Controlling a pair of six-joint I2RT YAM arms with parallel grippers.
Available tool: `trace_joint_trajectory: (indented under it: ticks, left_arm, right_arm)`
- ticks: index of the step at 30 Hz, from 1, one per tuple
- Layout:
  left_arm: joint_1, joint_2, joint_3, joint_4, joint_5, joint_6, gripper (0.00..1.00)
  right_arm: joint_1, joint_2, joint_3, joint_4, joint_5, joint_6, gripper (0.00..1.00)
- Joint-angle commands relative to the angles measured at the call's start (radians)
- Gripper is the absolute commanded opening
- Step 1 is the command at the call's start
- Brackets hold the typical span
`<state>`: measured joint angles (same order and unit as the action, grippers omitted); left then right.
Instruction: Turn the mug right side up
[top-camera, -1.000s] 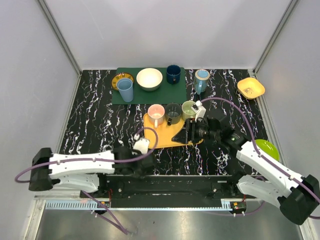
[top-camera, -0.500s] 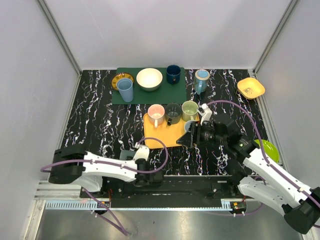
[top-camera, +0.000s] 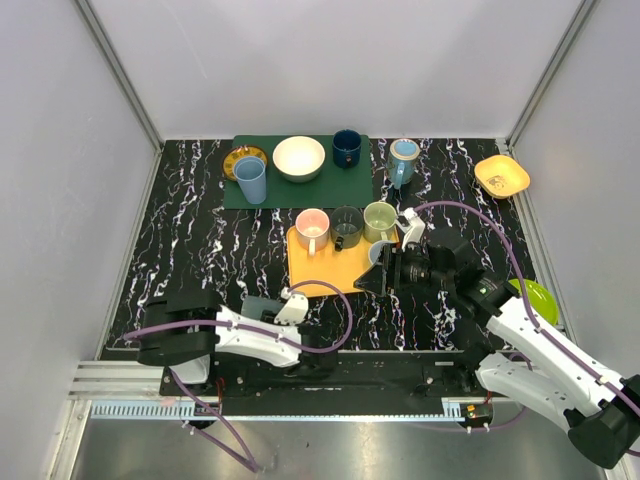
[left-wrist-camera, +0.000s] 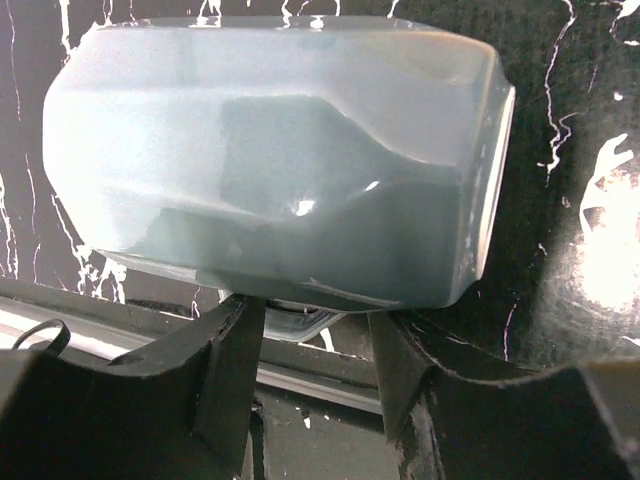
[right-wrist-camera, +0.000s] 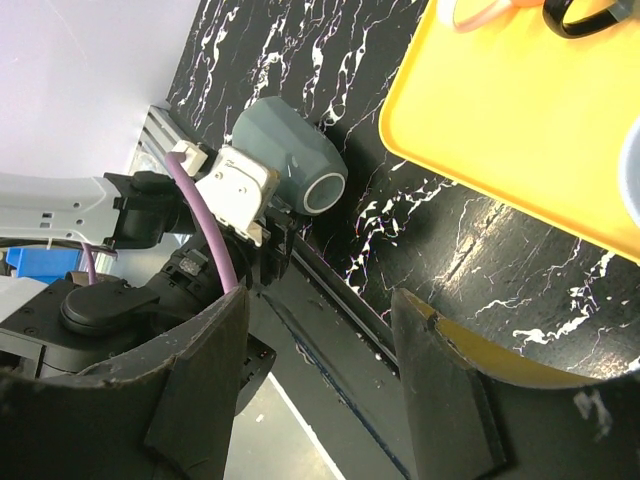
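A grey-blue faceted mug (left-wrist-camera: 270, 160) lies on its side at the table's near edge; it also shows in the top view (top-camera: 260, 306) and in the right wrist view (right-wrist-camera: 290, 165). Its base faces right in the left wrist view. My left gripper (left-wrist-camera: 318, 320) sits under the mug, its fingers (left-wrist-camera: 235, 350) closed narrowly round the mug's handle. In the top view the left gripper (top-camera: 284, 310) is just right of the mug. My right gripper (right-wrist-camera: 320, 370) is open and empty, hovering over the front right corner of the yellow tray (top-camera: 325, 270), apart from the mug.
Pink (top-camera: 312, 226), dark (top-camera: 347, 225) and green (top-camera: 379, 218) mugs stand upright on the tray. A green mat (top-camera: 350, 185) at the back holds a blue cup, a bowl and a navy mug. A yellow bowl (top-camera: 502, 175) and a green plate (top-camera: 535, 295) sit right.
My left arm's elbow has swung right and the wrist has turned, bringing the grey mug into the top view. My right gripper drew back a little toward me, then held still.
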<state>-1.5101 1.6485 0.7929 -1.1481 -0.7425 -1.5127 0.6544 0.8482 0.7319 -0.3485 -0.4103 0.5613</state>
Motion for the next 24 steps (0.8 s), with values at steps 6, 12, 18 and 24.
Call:
trace_joint_trajectory:
  ticks: [6, 12, 18, 24]
  left_arm:
    - [0.016, 0.0, -0.075, 0.22, 0.029, -0.018, 0.28]
    - [0.018, 0.016, -0.116, 0.309, 0.064, -0.017, 0.15]
    - [0.013, -0.082, -0.182, 0.34, 0.055, -0.07, 0.0]
    - [-0.002, -0.34, -0.238, 0.338, -0.041, -0.093, 0.0]
  right_arm:
    - [0.005, -0.018, 0.006, -0.02, 0.008, -0.014, 0.65]
    - [0.005, -0.015, 0.003, -0.017, 0.007, -0.005, 0.65]
    - [0.005, -0.018, 0.008, -0.03, 0.005, -0.003, 0.64]
    - [0.005, -0.012, 0.021, -0.033, 0.004, 0.002, 0.64]
